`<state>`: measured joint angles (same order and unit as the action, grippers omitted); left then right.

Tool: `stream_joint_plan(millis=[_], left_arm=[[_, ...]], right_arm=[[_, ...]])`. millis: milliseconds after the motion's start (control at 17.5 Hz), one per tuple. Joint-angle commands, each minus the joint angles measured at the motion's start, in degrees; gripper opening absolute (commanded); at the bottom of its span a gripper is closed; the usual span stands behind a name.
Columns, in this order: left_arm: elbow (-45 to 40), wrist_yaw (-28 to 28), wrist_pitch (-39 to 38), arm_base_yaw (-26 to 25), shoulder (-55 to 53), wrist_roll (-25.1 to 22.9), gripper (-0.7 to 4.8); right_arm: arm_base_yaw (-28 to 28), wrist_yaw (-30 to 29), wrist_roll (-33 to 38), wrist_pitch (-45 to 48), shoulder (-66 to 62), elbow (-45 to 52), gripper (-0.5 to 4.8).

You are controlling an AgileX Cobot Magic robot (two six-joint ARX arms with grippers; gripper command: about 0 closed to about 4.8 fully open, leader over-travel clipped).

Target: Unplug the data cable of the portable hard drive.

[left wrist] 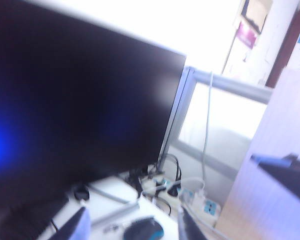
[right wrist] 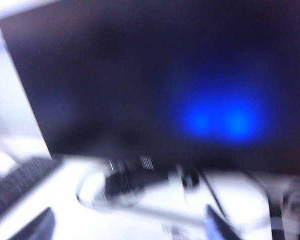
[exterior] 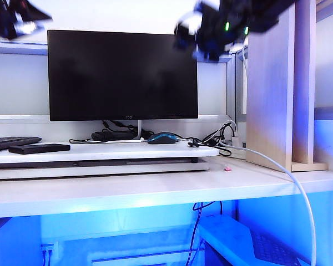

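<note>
The portable hard drive lies flat on the desk, left of the monitor. It looks light and slippery. Both grippers are held high, left gripper and right gripper with fingers apart, nothing held. Its data cable cannot be made out.

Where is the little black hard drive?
In the exterior view, the hard drive lies flat at the left of the white shelf, just before the keyboard.

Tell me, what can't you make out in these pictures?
- Exterior view: where the data cable meets the portable hard drive, too small and dark.
- Exterior view: left end effector, top left, cut off by the edge; right end effector, above the monitor, blurred.
- Right wrist view: motion blur smears the desk.
</note>
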<state>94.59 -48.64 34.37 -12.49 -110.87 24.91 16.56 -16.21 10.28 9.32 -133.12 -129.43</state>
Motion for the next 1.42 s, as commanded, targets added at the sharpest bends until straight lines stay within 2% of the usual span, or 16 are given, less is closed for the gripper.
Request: stream_joint_plan(millis=[57, 171, 399, 513, 684, 741, 1026, 1425], left_arm=[[0.24, 1.57, -6.95, -1.31, 5.66, -4.04, 2.31], [0.24, 3.69, -14.27, -1.97, 9.42, -8.70, 2.25], [0.24, 3.96, -23.02, -2.27, 15.23, -10.86, 2.24], [0.24, 7.58, -28.72, -2.27, 20.31, -15.87, 2.22], [0.22, 9.42, -36.30, -2.45, 26.38, -17.77, 2.21], [0.20, 10.88, -39.23, -2.62, 28.37, -18.80, 2.04], [-1.92, 11.43, -43.69, -2.64, 35.32, -18.88, 2.04], [-2.36, 10.88, -50.62, -2.62, 43.65, -18.16, 2.04]], right_arm=[[0.02, 0.15, -1.81, -1.60, 4.37, -0.22, 3.86], [0.02, 0.31, -3.56, -3.28, 6.88, -0.20, 3.86], [0.02, 0.22, -3.63, -5.22, 9.97, -0.22, 3.86], [0.02, 0.20, -4.55, -6.99, 12.70, -0.22, 3.86], [0.04, 0.20, -4.52, -12.26, 16.94, -0.22, 3.86], [0.09, 0.22, -4.52, -14.88, 18.40, -0.22, 3.86], [0.09, 0.00, -4.31, -20.96, 23.15, -0.20, 3.86], [0.17, -0.46, -2.75, -22.45, 29.90, -0.20, 3.86]])
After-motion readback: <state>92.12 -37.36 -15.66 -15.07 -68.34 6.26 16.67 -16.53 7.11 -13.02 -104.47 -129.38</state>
